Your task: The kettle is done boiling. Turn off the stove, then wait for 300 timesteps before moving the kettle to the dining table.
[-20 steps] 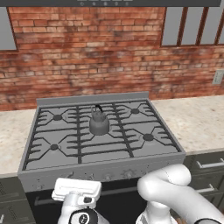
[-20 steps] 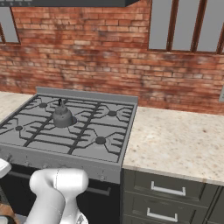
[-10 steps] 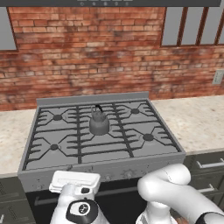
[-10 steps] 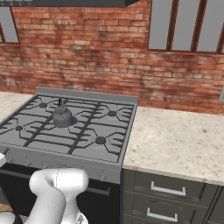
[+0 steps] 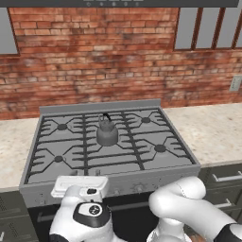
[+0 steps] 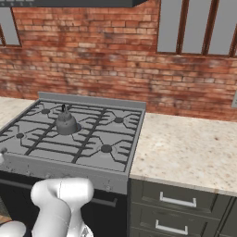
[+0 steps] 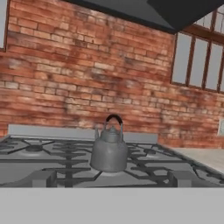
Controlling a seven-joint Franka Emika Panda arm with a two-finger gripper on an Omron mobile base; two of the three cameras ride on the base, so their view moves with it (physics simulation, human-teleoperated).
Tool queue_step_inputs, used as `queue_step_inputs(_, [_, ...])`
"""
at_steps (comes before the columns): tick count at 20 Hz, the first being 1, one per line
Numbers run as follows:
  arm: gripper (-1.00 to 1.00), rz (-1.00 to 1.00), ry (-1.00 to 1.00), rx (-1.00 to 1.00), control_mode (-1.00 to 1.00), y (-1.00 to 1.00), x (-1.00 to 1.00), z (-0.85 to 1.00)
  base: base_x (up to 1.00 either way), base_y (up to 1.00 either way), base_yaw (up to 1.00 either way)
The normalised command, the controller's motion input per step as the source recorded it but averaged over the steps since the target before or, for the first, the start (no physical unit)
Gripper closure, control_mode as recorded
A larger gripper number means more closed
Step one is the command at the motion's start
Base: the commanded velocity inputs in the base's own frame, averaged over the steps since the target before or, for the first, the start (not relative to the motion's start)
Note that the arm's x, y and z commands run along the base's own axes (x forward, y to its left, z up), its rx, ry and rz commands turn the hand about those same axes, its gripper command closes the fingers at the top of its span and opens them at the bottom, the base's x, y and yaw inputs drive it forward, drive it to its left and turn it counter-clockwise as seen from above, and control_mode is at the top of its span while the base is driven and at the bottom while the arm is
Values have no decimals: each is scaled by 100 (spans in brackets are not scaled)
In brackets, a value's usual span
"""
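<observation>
The small squat dull-grey metal kettle (image 5: 107, 133) stands upright on the black cast-iron grates of the wide grey steel gas range (image 5: 108, 175), on the middle burner toward the back edge of the stove top, well apart from the front row of knobs. From the right base view the kettle (image 6: 65, 123) sits left of centre on the grates, and the hand view looks level across the front edge of the range straight at the kettle (image 7: 109, 151), its thin dark arched handle (image 7: 114, 119) standing up over the narrower top.

The robot's hand (image 5: 79, 186) hangs low in front of the stove's front edge, near the knob row. Its fingers are not shown plainly, but they stand spread wide and nothing is pinched between them.

As a judgement, the kettle should be rigid and hard. It would be moderately heavy if full of water, and hot just after boiling. The rounded metal body looks smooth and likely slippery, and too broad for a sure pinch. The arched handle is the sensible hold: gripped at its top, above the lid, so the kettle hangs plumb. Lifted off-centre it may swing or tip and spill.
</observation>
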Motion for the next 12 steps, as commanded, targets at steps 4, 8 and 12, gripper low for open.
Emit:
queue_step_inputs(4, [-100,0,10,0,-100,0,0,33,0,0,0])
queue_step_inputs(8, [-100,0,11,0,-100,0,1,35,0,0,0])
queue_step_inputs(12, [-100,0,11,0,-100,0,3,35,0,0,0])
